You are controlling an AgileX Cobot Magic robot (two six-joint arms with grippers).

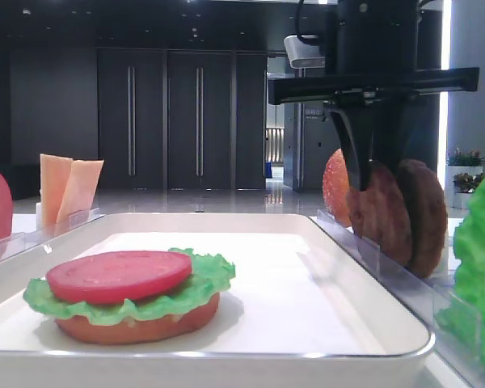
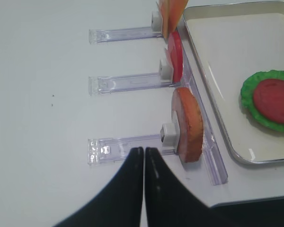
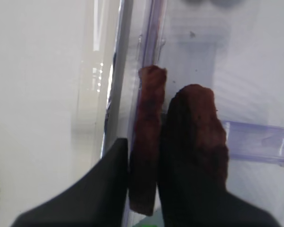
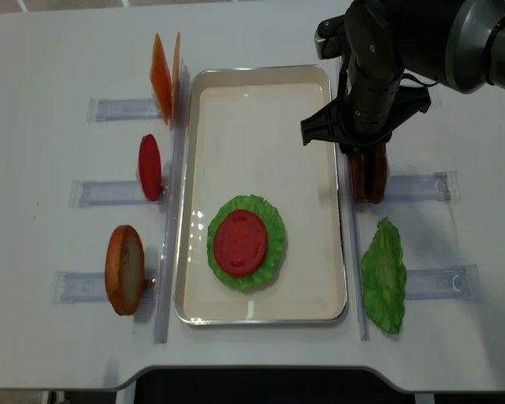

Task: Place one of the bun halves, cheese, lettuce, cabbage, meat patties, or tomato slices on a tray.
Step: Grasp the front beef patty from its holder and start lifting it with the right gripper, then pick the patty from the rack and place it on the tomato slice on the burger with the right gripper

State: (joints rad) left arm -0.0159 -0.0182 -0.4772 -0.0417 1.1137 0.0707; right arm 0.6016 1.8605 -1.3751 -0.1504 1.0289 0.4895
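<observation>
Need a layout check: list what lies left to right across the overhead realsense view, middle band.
Spare tomato slice → tray rim → lettuce with tomato slice on top → meat patties → right gripper over them.

Tray point(image 1: 364, 267): white, smooth, with a glossy raised rim that catches light.
Meat patties point(image 1: 400, 214): dark brown, matt, a rough grainy surface is shown.
Tomato slice point(image 1: 119, 275): pinkish-red, smooth, a slight sheen is seen.
Lettuce point(image 4: 384, 275): bright green, ruffled, plastic-looking.
Bun half point(image 2: 188, 124): golden-orange, matt, finely textured.
Racks point(image 2: 125, 80): clear plastic, glossy.
Table point(image 2: 42, 94): white, matt, smooth.
Right gripper fingers point(image 3: 104, 189): black, matt, smooth.
</observation>
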